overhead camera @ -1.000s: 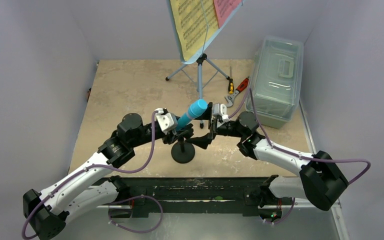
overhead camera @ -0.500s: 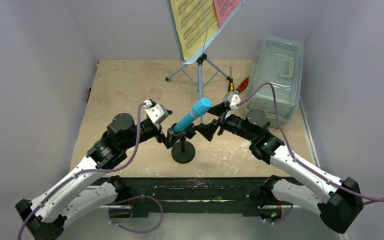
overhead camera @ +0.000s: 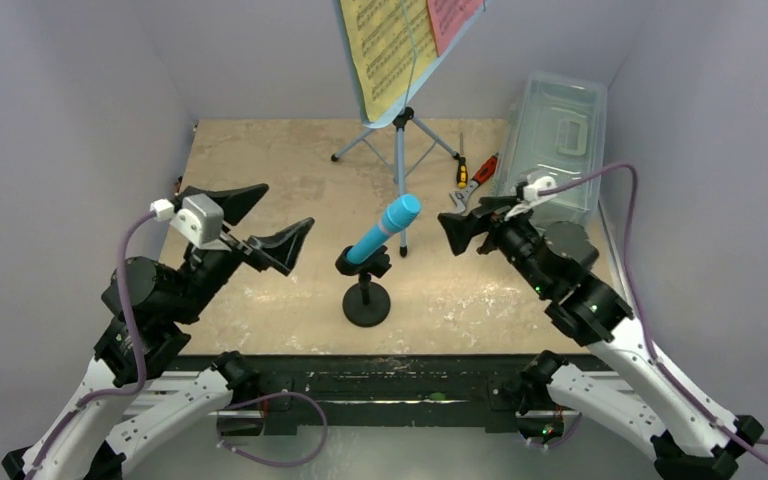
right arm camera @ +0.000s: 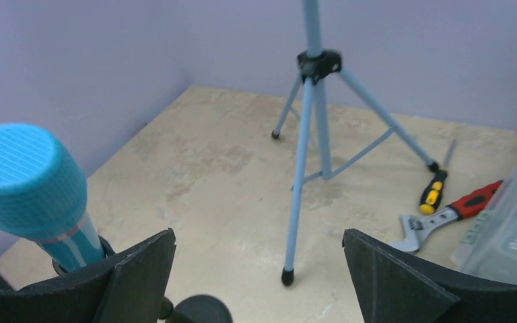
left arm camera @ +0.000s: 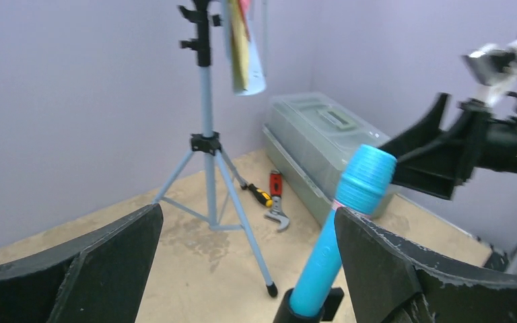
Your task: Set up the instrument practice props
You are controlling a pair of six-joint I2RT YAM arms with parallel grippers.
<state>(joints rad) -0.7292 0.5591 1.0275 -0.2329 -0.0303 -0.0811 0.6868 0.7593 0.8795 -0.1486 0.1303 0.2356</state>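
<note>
At the middle of the table (overhead camera: 250, 160), the cyan microphone (overhead camera: 385, 228) sits tilted in the clip of the black round-base mic stand (overhead camera: 366, 303), mesh head uppermost. Left gripper (overhead camera: 282, 208) and right gripper (overhead camera: 450, 232) hang either side of it, clear of it, jaws spread wide and gripping nothing. Behind stands the light blue music stand (overhead camera: 400, 150) on tripod legs, carrying a yellow page (overhead camera: 385, 55) and a pink page (overhead camera: 450, 18).

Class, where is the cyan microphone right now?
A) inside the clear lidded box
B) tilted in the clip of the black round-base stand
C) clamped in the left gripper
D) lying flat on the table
B: the cyan microphone leans in the clip atop the black round-base stand.
</note>
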